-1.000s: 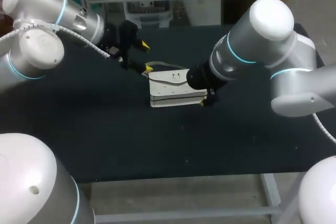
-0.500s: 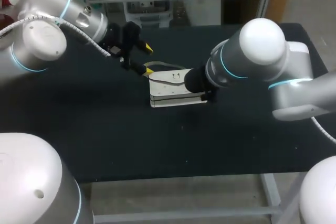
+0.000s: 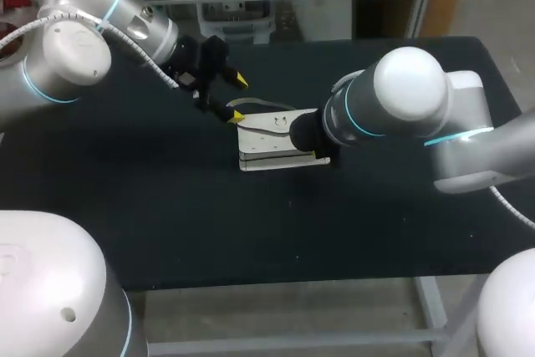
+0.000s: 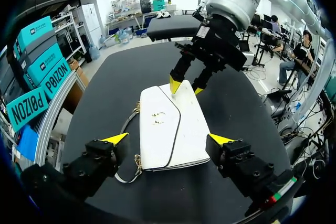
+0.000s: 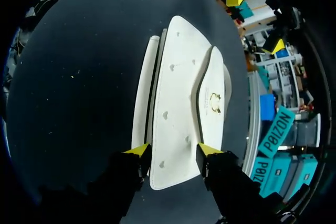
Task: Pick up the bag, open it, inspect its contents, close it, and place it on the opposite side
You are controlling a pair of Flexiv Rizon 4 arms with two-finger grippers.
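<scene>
Black table (image 3: 167, 206) is bearing a white bag (image 3: 263, 148). We are holding left gripper (image 4: 168, 139) open; the state of right gripper (image 5: 173, 150) we cannot tell.

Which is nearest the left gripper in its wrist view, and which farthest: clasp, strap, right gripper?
1. strap, just beside the left gripper.
2. clasp, ahead, on top of the bag.
3. right gripper, at the bag's far end.

A black-topped table (image 3: 167, 232) stands on a pale metal frame (image 3: 430, 300).
</scene>
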